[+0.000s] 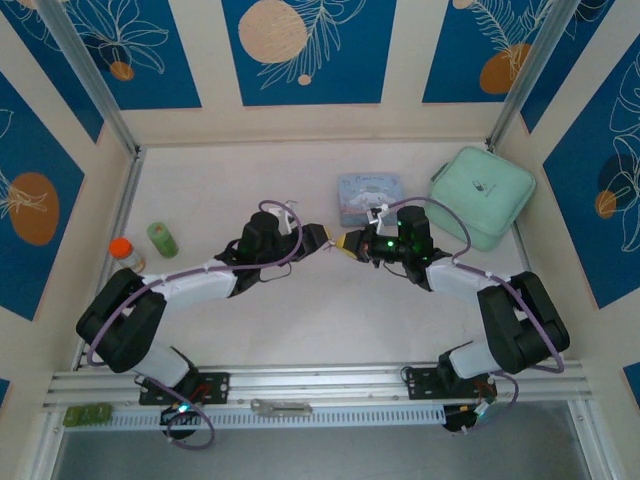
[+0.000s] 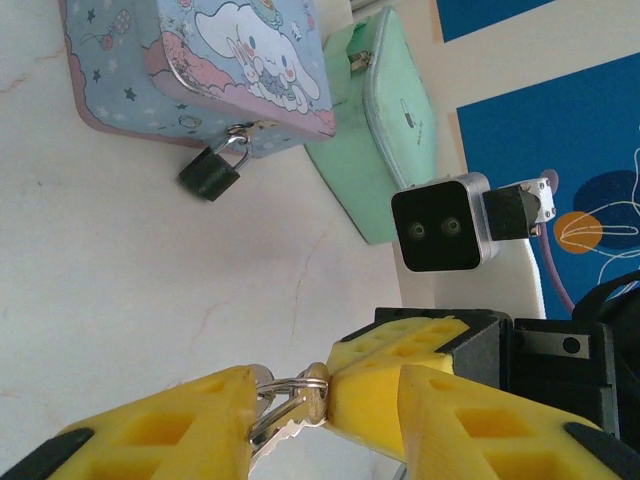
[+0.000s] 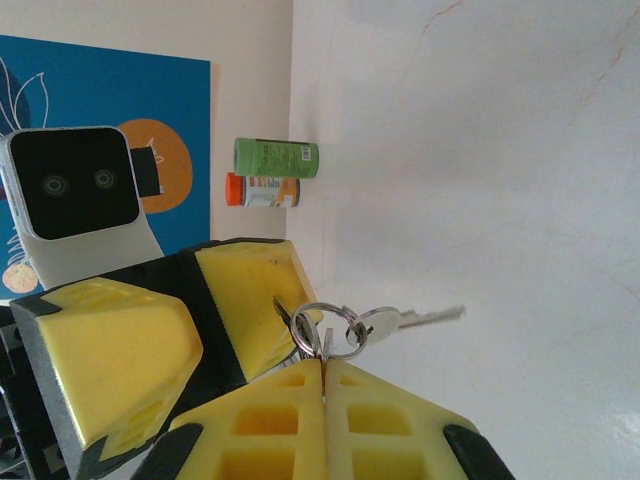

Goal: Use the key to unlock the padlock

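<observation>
My right gripper [image 3: 325, 370] pinches the silvery metal key bunch [image 3: 400, 320], left gripper [image 1: 318, 237] spread beside it. I'd keep 1 blade level before approaching the black squarish padlock [image 2: 212, 172].

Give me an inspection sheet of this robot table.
Surface: pale marbled table.
Job's things: padlock hangs from the latch of the cartoon tin; keys held between the arms.
Clutter: mint case, green bottle, orange-capped bottle, metal bar on the front rail.
Grippers: right gripper shut on the keys; left gripper open beside them.
Cables: purple cables along both arms.
Surroundings: blue leaf-print wall panels.
</observation>
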